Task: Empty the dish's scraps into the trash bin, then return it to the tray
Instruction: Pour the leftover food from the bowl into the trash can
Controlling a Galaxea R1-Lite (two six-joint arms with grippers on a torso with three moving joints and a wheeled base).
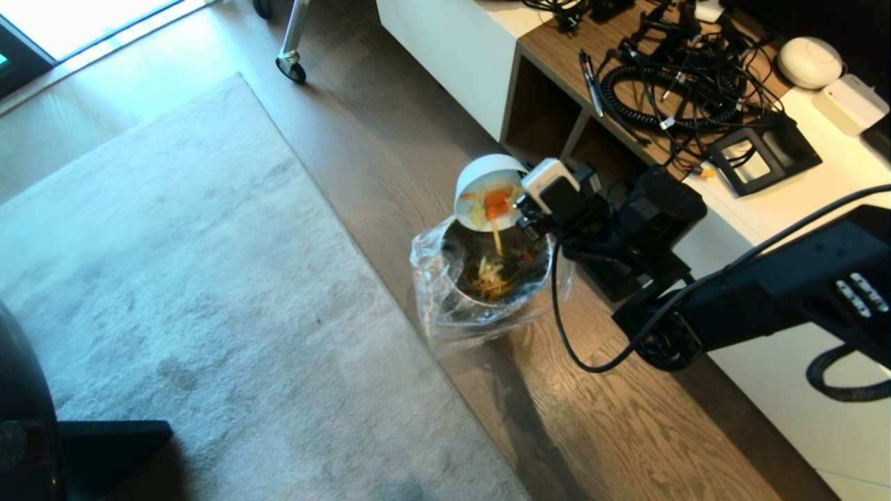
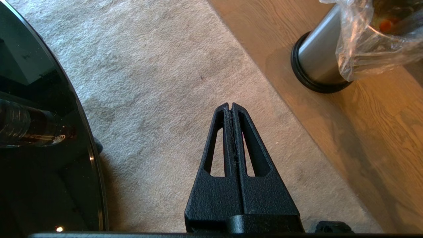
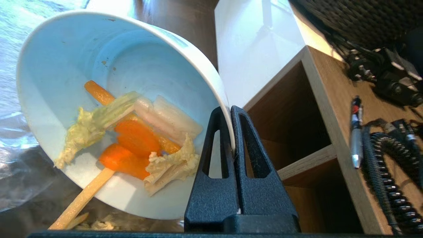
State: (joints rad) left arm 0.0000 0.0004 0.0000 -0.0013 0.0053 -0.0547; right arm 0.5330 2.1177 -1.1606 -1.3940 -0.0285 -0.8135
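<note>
Wood floor beside rug: we've got the right gripper (image 3: 231, 110) pinched on the dish (image 1: 487, 189) rim, tipped over the bin (image 1: 487, 278), scraps (image 3: 138, 142) sliding out. Dish prob. ceramic, slick, chips easily; keep the rim hold. Left gripper (image 2: 230, 106) closed, idle.

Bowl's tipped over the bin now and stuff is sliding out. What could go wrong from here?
1. The right tool pinches only the thin rim of the dish; tilting further could let it slip into the trash bin.
2. Scraps still cling inside the dish, so some may stay stuck.
3. The dish hangs over the bin's far edge, so a strip could land on the loose liner bag or the floor.
</note>
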